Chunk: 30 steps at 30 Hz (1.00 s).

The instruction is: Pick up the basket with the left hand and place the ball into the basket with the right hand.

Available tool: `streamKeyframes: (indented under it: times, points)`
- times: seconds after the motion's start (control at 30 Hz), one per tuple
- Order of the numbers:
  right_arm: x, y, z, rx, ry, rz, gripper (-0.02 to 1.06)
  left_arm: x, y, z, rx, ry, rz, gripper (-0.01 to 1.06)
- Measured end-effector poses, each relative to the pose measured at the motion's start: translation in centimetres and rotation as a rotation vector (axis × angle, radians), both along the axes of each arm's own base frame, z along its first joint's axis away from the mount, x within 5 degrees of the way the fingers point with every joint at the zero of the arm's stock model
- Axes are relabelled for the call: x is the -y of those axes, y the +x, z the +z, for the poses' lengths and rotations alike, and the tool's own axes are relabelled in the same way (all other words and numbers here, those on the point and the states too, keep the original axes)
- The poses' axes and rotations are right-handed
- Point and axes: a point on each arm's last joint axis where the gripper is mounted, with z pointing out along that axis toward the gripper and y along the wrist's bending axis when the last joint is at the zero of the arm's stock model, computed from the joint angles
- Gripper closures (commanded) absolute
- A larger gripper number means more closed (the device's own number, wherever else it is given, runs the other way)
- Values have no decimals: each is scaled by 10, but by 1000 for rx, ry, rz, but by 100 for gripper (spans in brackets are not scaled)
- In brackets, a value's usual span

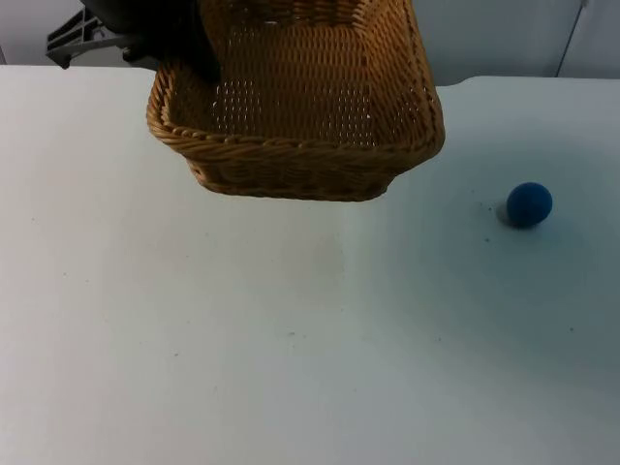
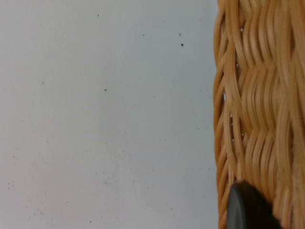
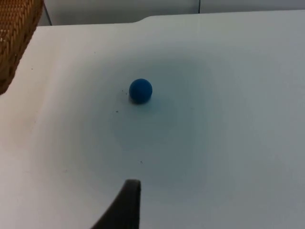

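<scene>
The woven wicker basket (image 1: 300,116) hangs tilted above the far side of the white table (image 1: 242,339), nothing inside it. The left gripper (image 1: 179,44) clamps its left rim. The small round blue ball (image 1: 529,204) lies on the table, well right of the basket. Right gripper (image 3: 125,205) hovers nearer than the ball, apart; fingers, cannot tell.

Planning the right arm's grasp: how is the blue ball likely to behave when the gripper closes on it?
The blue ball is round and rests free on the bare white table, so an off-centre touch would probably set it rolling. Its matte surface suggests foam or rubber: likely light and fairly grippy. The right gripper's fingertip is apart from it.
</scene>
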Motion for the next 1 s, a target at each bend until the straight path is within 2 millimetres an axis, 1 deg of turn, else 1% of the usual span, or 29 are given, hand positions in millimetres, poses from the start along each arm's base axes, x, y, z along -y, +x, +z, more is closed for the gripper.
streamKeyframes:
  times: [0.03, 0.07, 0.13, 0.17, 0.2, 0.23, 0.3, 0.33, 0.37, 0.43, 0.5, 0.53, 0.57, 0.67, 0.7, 0.73, 0.8, 0.83, 0.9, 0.97, 1.0]
  points:
    - [0, 0, 0, 0, 0, 0, 2, 0, 0, 0, 0, 0, 0, 105]
    - [0, 1, 4, 3, 5, 3, 2, 0, 0, 0, 0, 0, 0, 105]
    - [0, 11, 18, 22, 13, 5, 2, 0, 0, 0, 0, 0, 0, 105]
    - [0, 19, 25, 32, 14, 2, 2, 0, 0, 0, 0, 0, 0, 105]
    - [0, 19, 25, 32, 14, 2, 2, 0, 0, 0, 0, 0, 0, 105]
    - [1, 27, 33, 39, 15, 0, 2, 0, 0, 0, 1, 1, -2, 105]
    - [3, 52, 44, -5, 18, -5, 2, 0, 0, 0, 2, 1, -3, 105]
    - [4, 73, 49, -41, 19, -9, 2, 0, 0, 0, 3, 3, -4, 105]
    - [4, 73, 49, -41, 19, -9, 2, 0, 0, 0, 3, 3, -4, 105]
    - [7, 107, 51, -93, 24, -13, 2, 0, 0, 0, 6, 3, -2, 105]
    - [9, 140, 54, -110, 29, -18, 2, 0, 0, 0, 8, 3, -1, 105]
    - [9, 140, 54, -110, 29, -18, 2, 0, 0, 0, 8, 3, -1, 105]
    - [9, 157, 53, -128, 36, -18, 2, 0, 0, 0, 8, 3, -1, 105]
    - [11, 208, 49, -178, 61, -13, 2, 0, 1, 1, 10, 2, 0, 105]
    - [11, 208, 49, -178, 61, -13, 2, 0, 1, 1, 10, 2, 0, 105]
    - [9, 234, 44, -215, 64, -1, 2, 0, 1, 1, 11, 2, 1, 105]
    - [2, 263, 35, -264, 53, 32, 2, 0, 1, 1, 13, 4, 1, 105]
    - [2, 263, 35, -264, 53, 32, 2, 0, 1, 1, 13, 4, 1, 105]
    - [-9, 290, 25, -304, 41, 69, 2, 0, 2, -1, 13, 5, 2, 105]
    - [-18, 311, 19, -319, 41, 88, 2, 0, 2, -1, 17, 4, 7, 105]
    - [-18, 311, 19, -319, 41, 88, 2, 0, 2, -1, 17, 4, 7, 105]
